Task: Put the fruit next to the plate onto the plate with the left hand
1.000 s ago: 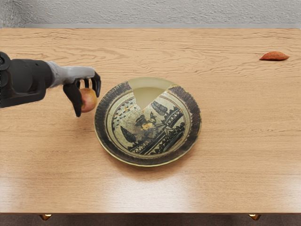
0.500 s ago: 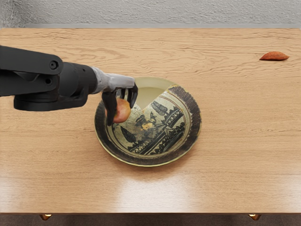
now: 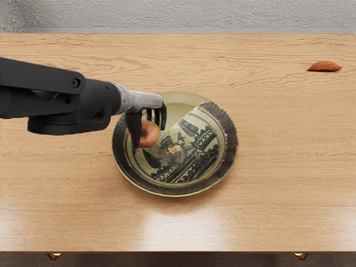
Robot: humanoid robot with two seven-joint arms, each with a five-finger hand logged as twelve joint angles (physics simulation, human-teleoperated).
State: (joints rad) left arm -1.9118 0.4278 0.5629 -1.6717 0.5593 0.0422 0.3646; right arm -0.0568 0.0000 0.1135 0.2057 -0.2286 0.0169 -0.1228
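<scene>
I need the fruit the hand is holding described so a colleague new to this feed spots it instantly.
On the wooden table, find the big dark-patterned plate near the middle. Over its left part, the left hand grips a small fruit. It is round, red and yellow, and held in the hand, unlike the flat reddish-brown piece lying alone near the table's far right corner.

I count one table [image 3: 278,200], one plate [image 3: 229,146], one fruit [image 3: 150,134], one reddish piece [image 3: 324,66], and one left hand [image 3: 146,118] on my feed.

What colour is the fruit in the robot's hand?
The small round fruit is reddish-orange; the head view shows it.
</scene>
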